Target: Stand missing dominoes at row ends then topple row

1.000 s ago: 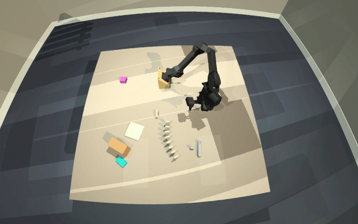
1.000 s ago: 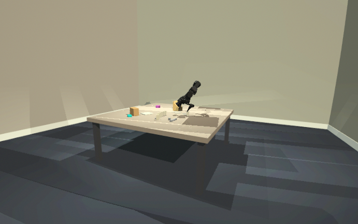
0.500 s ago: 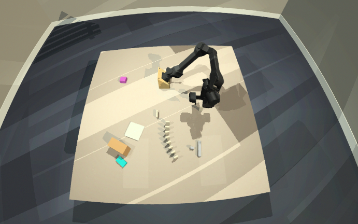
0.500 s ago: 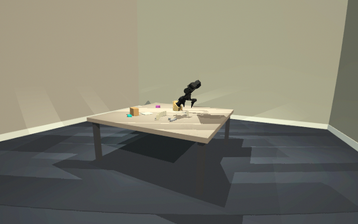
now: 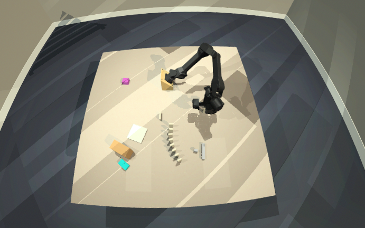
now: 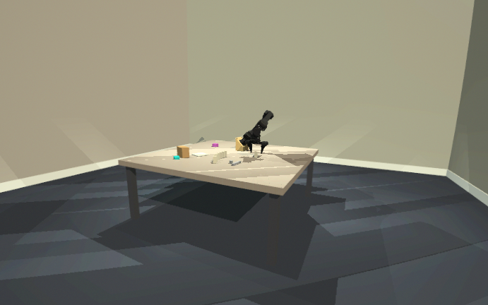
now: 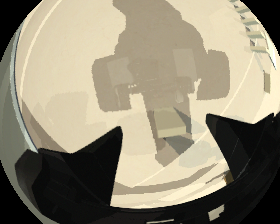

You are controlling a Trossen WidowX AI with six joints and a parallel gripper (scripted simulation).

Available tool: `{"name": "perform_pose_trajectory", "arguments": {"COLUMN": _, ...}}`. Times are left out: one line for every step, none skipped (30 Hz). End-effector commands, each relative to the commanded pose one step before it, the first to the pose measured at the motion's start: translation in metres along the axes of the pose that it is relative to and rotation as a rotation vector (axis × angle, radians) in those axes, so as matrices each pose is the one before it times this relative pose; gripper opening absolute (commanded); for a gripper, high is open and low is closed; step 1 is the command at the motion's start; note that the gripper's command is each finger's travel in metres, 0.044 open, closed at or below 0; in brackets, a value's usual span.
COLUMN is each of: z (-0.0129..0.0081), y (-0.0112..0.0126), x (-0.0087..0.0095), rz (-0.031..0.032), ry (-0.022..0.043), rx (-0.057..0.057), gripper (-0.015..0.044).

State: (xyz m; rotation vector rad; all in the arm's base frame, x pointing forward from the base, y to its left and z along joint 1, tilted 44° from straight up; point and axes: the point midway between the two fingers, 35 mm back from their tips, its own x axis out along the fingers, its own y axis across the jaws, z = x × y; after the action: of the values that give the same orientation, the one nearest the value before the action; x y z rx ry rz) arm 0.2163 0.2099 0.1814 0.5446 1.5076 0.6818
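A row of several pale dominoes (image 5: 174, 141) (image 6: 219, 155) stands on the tan table (image 5: 149, 187) (image 6: 268, 174), running from the middle toward the front. One more pale domino (image 5: 160, 115) stands alone past the row's far end, a little to the left of its line. My gripper (image 5: 202, 107) (image 6: 256, 148) (image 7: 167, 124) is open and empty. It points down above the table, to the right of the row's far end. A small pale piece (image 6: 255, 154) stands on the table below the fingers. The wrist view shows mostly the gripper's own shadow.
A grey bar (image 5: 203, 151) and a small grey cube (image 5: 195, 150) lie right of the row. A white tile (image 5: 137, 133), an orange box (image 5: 121, 149) and a cyan cube (image 5: 123, 164) lie to its left. An orange wedge (image 5: 167, 81) and a magenta cube (image 5: 125, 81) sit farther back.
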Motion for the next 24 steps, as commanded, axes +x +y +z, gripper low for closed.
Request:
{"name": "perform_pose_trajectory", "arguments": {"z": -0.00111, "y": -0.00236, "x": 0.00668, "rz": -0.00657, "ry": 0.00248, "rx": 0.0066, "gripper": 0.0440}}
{"name": "perform_pose_trajectory", "arguments": {"z": -0.00007, "y": 0.00002, "x": 0.00150, "rz": 0.00018, "ry": -0.00002, "rx": 0.0001, "gripper": 0.0440}}
{"name": "perform_pose_trajectory", "arguments": {"z": -0.00007, "y": 0.00002, "x": 0.00149, "rz": 0.00019, "ry": -0.00003, "rx": 0.0001, "gripper": 0.0440}}
{"name": "perform_pose_trajectory", "arguments": {"z": -0.00006, "y": 0.00001, "x": 0.00116, "rz": 0.00015, "ry": -0.00002, "rx": 0.0001, "gripper": 0.0440}}
{"name": "perform_pose_trajectory", "arguments": {"z": -0.00004, "y": 0.00001, "x": 0.00069, "rz": 0.00010, "ry": -0.00001, "rx": 0.0001, "gripper": 0.0440}}
{"name": "perform_pose_trajectory", "arguments": {"z": -0.00001, "y": 0.00000, "x": 0.00023, "rz": 0.00003, "ry": 0.00000, "rx": 0.0000, "gripper": 0.0440}}
{"name": "perform_pose_trajectory", "arguments": {"z": 0.00000, "y": 0.00000, "x": 0.00000, "rz": 0.00000, "ry": 0.00000, "rx": 0.0000, "gripper": 0.0414}}
{"name": "perform_pose_trajectory", "arguments": {"z": 0.00000, "y": 0.00000, "x": 0.00000, "rz": 0.00000, "ry": 0.00000, "rx": 0.0000, "gripper": 0.0388}}
{"name": "perform_pose_trajectory", "arguments": {"z": 0.00000, "y": 0.00000, "x": 0.00000, "rz": 0.00000, "ry": 0.00000, "rx": 0.0000, "gripper": 0.0361}}
{"name": "perform_pose_trajectory", "arguments": {"z": 0.00000, "y": 0.00000, "x": 0.00000, "rz": 0.00000, "ry": 0.00000, "rx": 0.0000, "gripper": 0.0335}}
{"name": "perform_pose_trajectory", "arguments": {"z": 0.00000, "y": 0.00000, "x": 0.00000, "rz": 0.00000, "ry": 0.00000, "rx": 0.0000, "gripper": 0.0309}}
{"name": "perform_pose_trajectory", "arguments": {"z": 0.00000, "y": 0.00000, "x": 0.00000, "rz": 0.00000, "ry": 0.00000, "rx": 0.0000, "gripper": 0.0282}}
{"name": "perform_pose_trajectory", "arguments": {"z": 0.00000, "y": 0.00000, "x": 0.00000, "rz": 0.00000, "ry": 0.00000, "rx": 0.0000, "gripper": 0.0256}}
{"name": "perform_pose_trajectory", "arguments": {"z": 0.00000, "y": 0.00000, "x": 0.00000, "rz": 0.00000, "ry": 0.00000, "rx": 0.0000, "gripper": 0.0230}}
{"name": "perform_pose_trajectory", "arguments": {"z": 0.00000, "y": 0.00000, "x": 0.00000, "rz": 0.00000, "ry": 0.00000, "rx": 0.0000, "gripper": 0.0204}}
{"name": "perform_pose_trajectory", "arguments": {"z": 0.00000, "y": 0.00000, "x": 0.00000, "rz": 0.00000, "ry": 0.00000, "rx": 0.0000, "gripper": 0.0177}}
{"name": "perform_pose_trajectory", "arguments": {"z": 0.00000, "y": 0.00000, "x": 0.00000, "rz": 0.00000, "ry": 0.00000, "rx": 0.0000, "gripper": 0.0151}}
{"name": "perform_pose_trajectory", "arguments": {"z": 0.00000, "y": 0.00000, "x": 0.00000, "rz": 0.00000, "ry": 0.00000, "rx": 0.0000, "gripper": 0.0125}}
{"name": "perform_pose_trajectory", "arguments": {"z": 0.00000, "y": 0.00000, "x": 0.00000, "rz": 0.00000, "ry": 0.00000, "rx": 0.0000, "gripper": 0.0107}}
{"name": "perform_pose_trajectory", "arguments": {"z": 0.00000, "y": 0.00000, "x": 0.00000, "rz": 0.00000, "ry": 0.00000, "rx": 0.0000, "gripper": 0.0107}}
{"name": "perform_pose_trajectory", "arguments": {"z": 0.00000, "y": 0.00000, "x": 0.00000, "rz": 0.00000, "ry": 0.00000, "rx": 0.0000, "gripper": 0.0107}}
{"name": "perform_pose_trajectory", "arguments": {"z": 0.00000, "y": 0.00000, "x": 0.00000, "rz": 0.00000, "ry": 0.00000, "rx": 0.0000, "gripper": 0.0107}}
{"name": "perform_pose_trajectory", "arguments": {"z": 0.00000, "y": 0.00000, "x": 0.00000, "rz": 0.00000, "ry": 0.00000, "rx": 0.0000, "gripper": 0.0107}}
{"name": "perform_pose_trajectory", "arguments": {"z": 0.00000, "y": 0.00000, "x": 0.00000, "rz": 0.00000, "ry": 0.00000, "rx": 0.0000, "gripper": 0.0107}}
